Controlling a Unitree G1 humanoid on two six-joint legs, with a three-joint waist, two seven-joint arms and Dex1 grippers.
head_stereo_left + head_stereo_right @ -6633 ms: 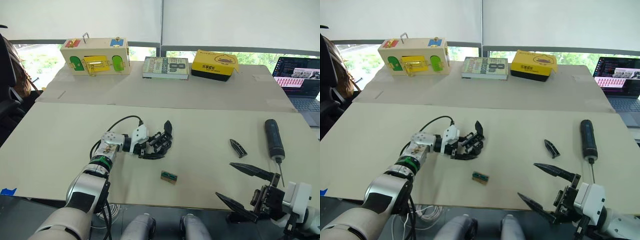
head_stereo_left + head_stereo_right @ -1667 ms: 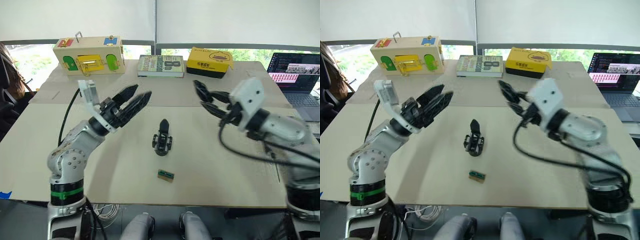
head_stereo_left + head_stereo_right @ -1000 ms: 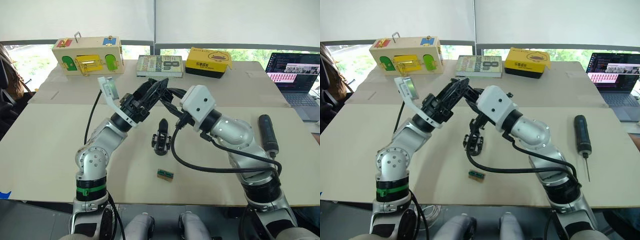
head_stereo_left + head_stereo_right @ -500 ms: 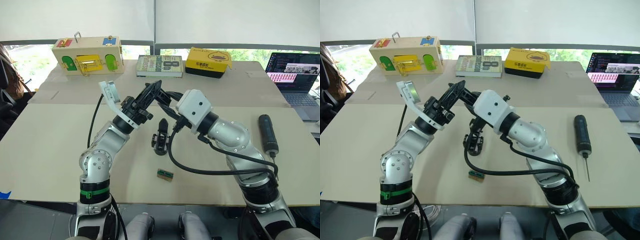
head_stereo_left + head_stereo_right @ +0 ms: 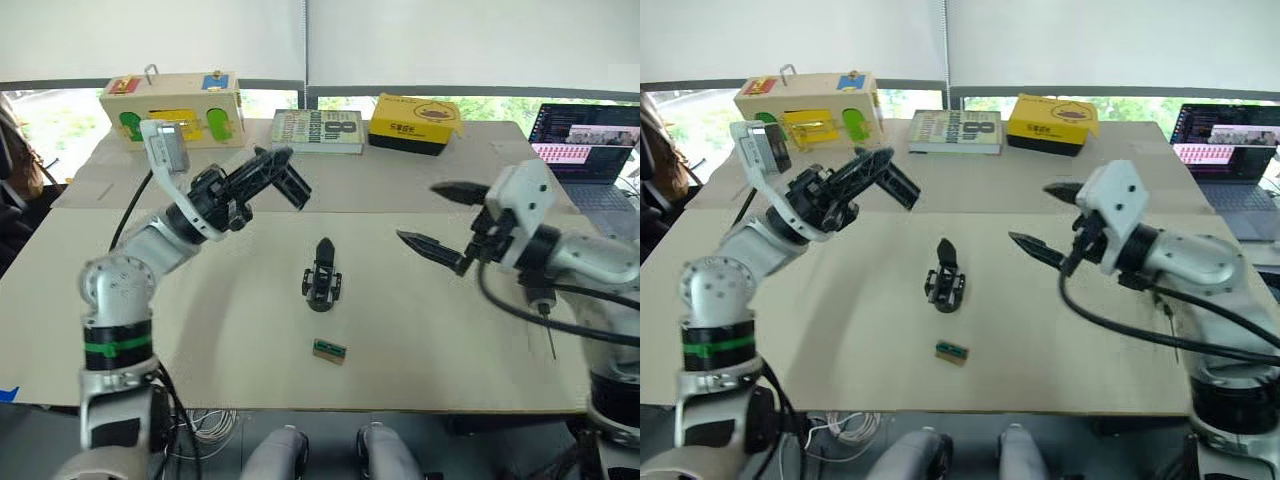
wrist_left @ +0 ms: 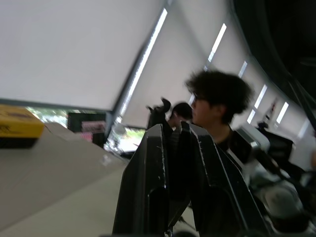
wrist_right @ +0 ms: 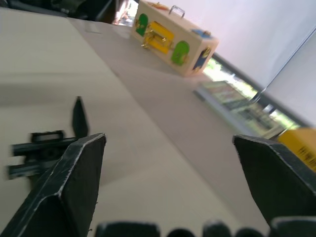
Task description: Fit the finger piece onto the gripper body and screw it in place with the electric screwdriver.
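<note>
- The table [image 5: 120,300] is seen with one wooden box [image 5: 180,104], one book [image 5: 320,130], one yellow box [image 5: 415,118] and one laptop [image 5: 588,150] cut off at the edge.
- The left gripper [image 5: 285,175] is raised above the table, left of the body; its fingers [image 6: 148,197] are closed on a black finger piece.
- The right gripper [image 5: 440,218] is held in the air to the right; its fingers are spread wide, with nothing between them.
- The screwdriver [image 5: 540,300] is mostly hidden behind the right arm; only the bit is made out.
- One body [image 5: 322,285] stands at the table centre, well apart from both grippers.
- One finger piece [image 5: 324,250] is seen upright on the body.
- One small green block [image 5: 329,350] lies near the body.
</note>
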